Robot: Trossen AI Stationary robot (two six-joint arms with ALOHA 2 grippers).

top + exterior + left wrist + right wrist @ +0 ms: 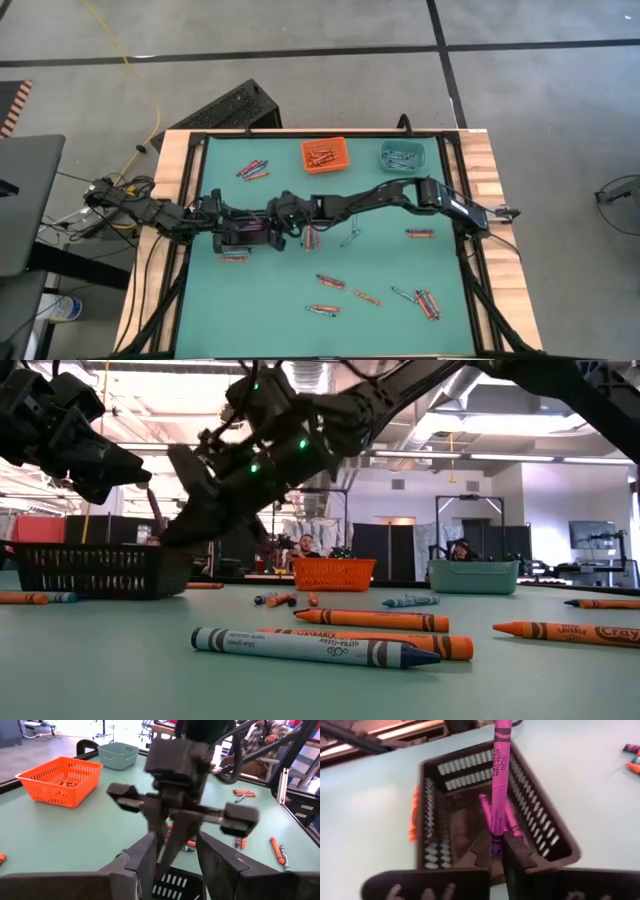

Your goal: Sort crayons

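Where the two arms meet over the bench's left half in the high view, the right gripper and left gripper crowd over a black bin, mostly hidden beneath them. An orange bin and a teal bin sit along the far edge, and loose crayons lie scattered toward the near and right edges; their colours are hard to tell here.

From table height, the black bin shows at left, partly masked by the right arm's dark body, and a blue crayon lies nearest the camera with orange ones behind.

Through the left wrist camera, the left gripper's fingers stand spread, nothing between them, the other arm filling the middle.

Looking down the right wrist, a pink crayon stands tilted into the black bin, its lower end between the right gripper's fingers; whether they pinch it I cannot tell. Other pink crayons lie blurred inside.
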